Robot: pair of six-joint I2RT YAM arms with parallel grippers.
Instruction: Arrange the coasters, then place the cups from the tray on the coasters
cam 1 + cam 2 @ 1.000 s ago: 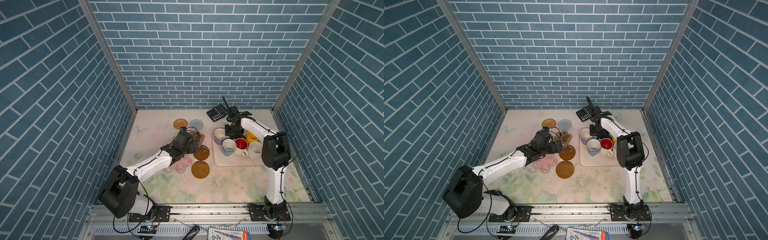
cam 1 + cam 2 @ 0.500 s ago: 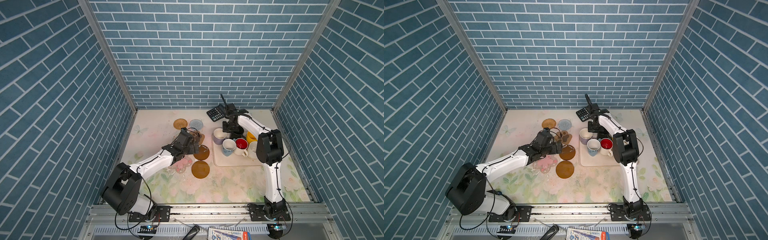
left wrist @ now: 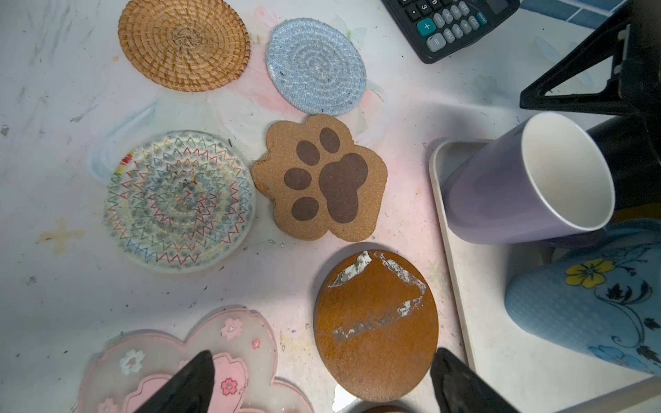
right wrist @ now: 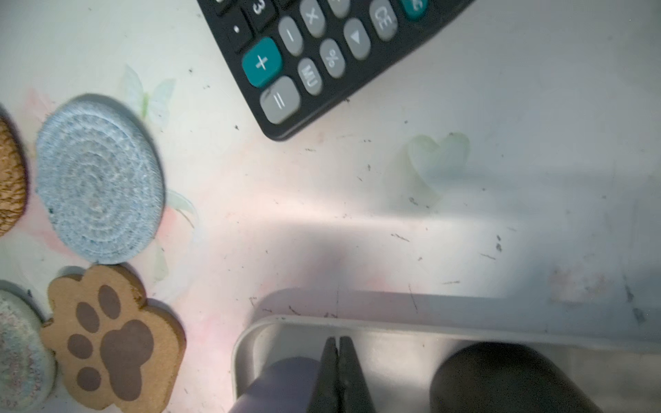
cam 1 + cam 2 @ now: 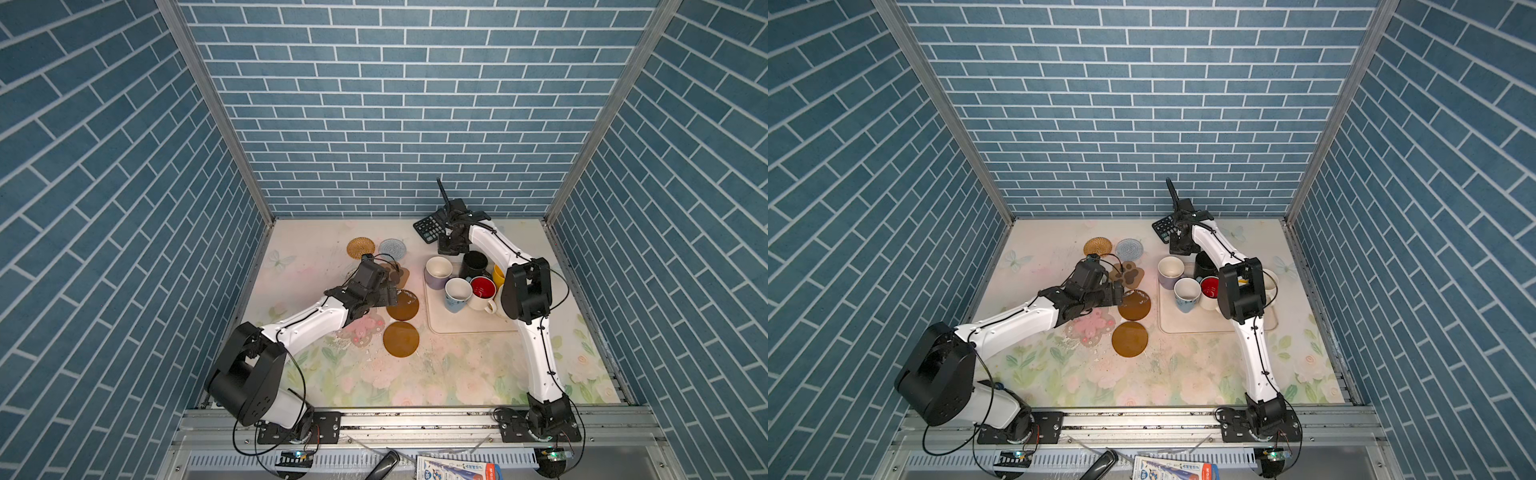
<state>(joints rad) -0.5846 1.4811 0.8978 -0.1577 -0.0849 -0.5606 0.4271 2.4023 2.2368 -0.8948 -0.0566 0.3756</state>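
On the mat lie the coasters: woven tan (image 5: pixel 360 248), blue-grey (image 5: pixel 392 249), brown paw (image 3: pixel 322 178), clear lacy (image 3: pixel 180 200), pink flowery (image 5: pixel 365 332) and two amber discs (image 5: pixel 402 305) (image 5: pixel 401 338). My left gripper (image 3: pixel 323 372) hangs open low over the nearer-to-tray amber disc (image 3: pixel 375 321), one finger over the flowery coaster. The tray (image 5: pixel 461 326) holds the cups: lavender (image 5: pixel 437 272), black (image 5: pixel 475 264), pale blue (image 5: pixel 457 294), red-inside white (image 5: pixel 483 291) and yellow (image 5: pixel 498 275), others hidden behind the arm. My right gripper (image 4: pixel 338 343) is shut and empty above the tray's far rim (image 4: pixel 393 323), between the lavender and black cups.
A black calculator (image 5: pixel 427 228) lies at the back by the right wrist. Blue brick walls close in three sides. The right arm's elbow (image 5: pixel 525 291) hangs over the tray's right half. Bare floral mat (image 5: pixel 457 374) stretches along the front.
My right gripper has drawn back from above the cups toward the tray's far edge and the calculator, still shut. The left gripper has stayed over the amber disc.
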